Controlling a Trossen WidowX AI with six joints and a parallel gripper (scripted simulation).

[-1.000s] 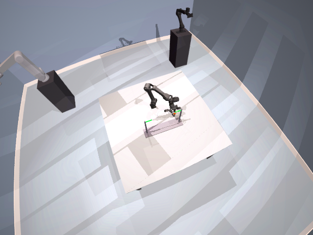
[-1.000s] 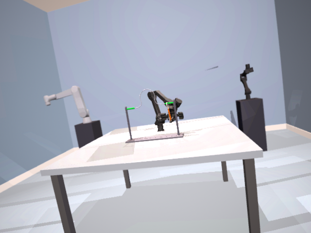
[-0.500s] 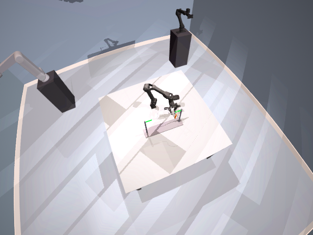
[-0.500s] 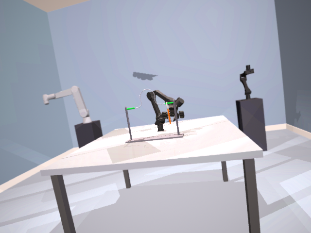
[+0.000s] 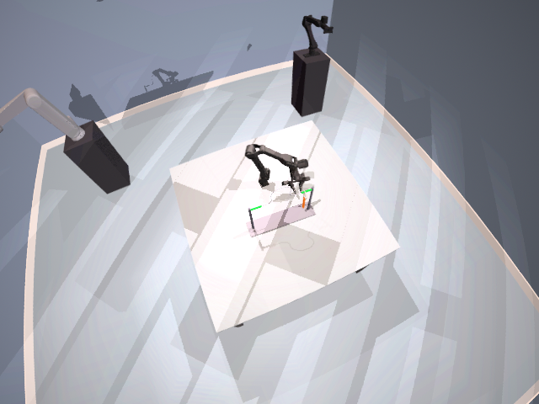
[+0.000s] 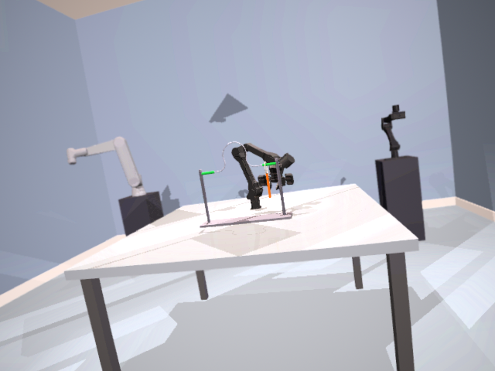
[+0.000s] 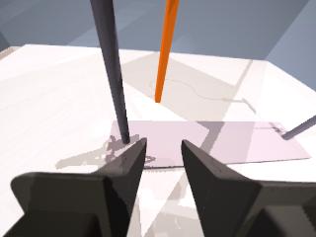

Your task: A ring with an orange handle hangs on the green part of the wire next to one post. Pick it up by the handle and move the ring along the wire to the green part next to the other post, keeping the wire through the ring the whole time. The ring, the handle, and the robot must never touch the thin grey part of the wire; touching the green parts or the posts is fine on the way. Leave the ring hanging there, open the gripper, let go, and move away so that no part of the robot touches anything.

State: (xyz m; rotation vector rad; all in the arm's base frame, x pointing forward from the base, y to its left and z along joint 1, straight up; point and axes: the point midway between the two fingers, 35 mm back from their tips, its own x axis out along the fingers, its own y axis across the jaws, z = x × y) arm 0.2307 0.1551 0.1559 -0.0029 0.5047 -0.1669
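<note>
The orange handle (image 5: pixel 303 202) (image 6: pixel 267 185) (image 7: pixel 165 49) hangs straight down from the green wire part (image 5: pixel 306 190) (image 6: pixel 269 163) beside the right post (image 6: pixel 280 192) (image 7: pixel 112 64). The ring at its top is too small to make out. My gripper (image 7: pixel 164 142) (image 5: pixel 296 189) (image 6: pixel 286 178) is open and holds nothing. It sits a little behind the handle, and the handle is clear of both fingers. The thin grey wire (image 6: pixel 229 146) arches up toward the other green part (image 5: pixel 257 207) (image 6: pixel 207 172) at the left post (image 6: pixel 204 195) (image 5: pixel 250 215).
The posts stand on a pale pink baseplate (image 5: pixel 269 222) (image 6: pixel 240 219) (image 7: pixel 237 143) on the white table (image 5: pixel 348 243) (image 6: pixel 339 235). The second post's foot (image 7: pixel 301 129) shows at the right of the wrist view. Two other arms on dark pedestals (image 5: pixel 96 156) (image 5: pixel 310 80) stand off the table.
</note>
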